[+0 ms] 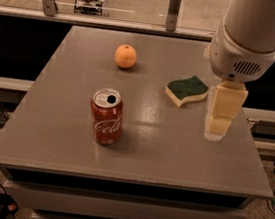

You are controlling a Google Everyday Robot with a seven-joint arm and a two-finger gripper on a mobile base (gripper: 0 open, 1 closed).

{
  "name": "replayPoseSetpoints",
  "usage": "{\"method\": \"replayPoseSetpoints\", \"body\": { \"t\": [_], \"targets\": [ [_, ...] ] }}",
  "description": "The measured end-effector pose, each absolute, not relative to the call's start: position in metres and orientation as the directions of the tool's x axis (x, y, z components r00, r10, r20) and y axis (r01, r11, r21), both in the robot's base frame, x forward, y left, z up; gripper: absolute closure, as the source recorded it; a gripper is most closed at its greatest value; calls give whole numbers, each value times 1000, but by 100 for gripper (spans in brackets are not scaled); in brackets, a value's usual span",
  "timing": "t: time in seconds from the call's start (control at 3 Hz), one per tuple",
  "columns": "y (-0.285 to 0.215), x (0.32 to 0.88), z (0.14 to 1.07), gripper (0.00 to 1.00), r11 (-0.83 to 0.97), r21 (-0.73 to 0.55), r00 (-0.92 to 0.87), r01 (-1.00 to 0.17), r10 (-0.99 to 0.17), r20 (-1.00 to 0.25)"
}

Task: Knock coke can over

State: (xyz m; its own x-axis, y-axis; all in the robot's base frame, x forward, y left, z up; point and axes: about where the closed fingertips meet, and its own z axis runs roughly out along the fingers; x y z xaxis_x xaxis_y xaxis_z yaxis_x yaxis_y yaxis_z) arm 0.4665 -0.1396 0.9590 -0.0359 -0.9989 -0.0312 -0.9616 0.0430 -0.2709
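The coke can is red with white script and a silver opened top. It stands upright on the grey table, left of centre and near the front. My gripper hangs from the white arm at the right, above the table's right side. It is well to the right of the can and apart from it, holding nothing that shows.
An orange sits toward the back, behind the can. A green and yellow sponge lies right of centre, just left of the gripper. A glass railing with metal posts runs behind the table.
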Motion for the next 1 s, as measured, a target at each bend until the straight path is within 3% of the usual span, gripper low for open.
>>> {"method": "replayPoseSetpoints", "body": {
  "t": [0.67,1.0],
  "targets": [
    [-136,465,944,0,63,-215,-41,-975,-994,-104],
    [-126,471,895,0,89,-102,-54,-991,-951,-304]
  ]
}}
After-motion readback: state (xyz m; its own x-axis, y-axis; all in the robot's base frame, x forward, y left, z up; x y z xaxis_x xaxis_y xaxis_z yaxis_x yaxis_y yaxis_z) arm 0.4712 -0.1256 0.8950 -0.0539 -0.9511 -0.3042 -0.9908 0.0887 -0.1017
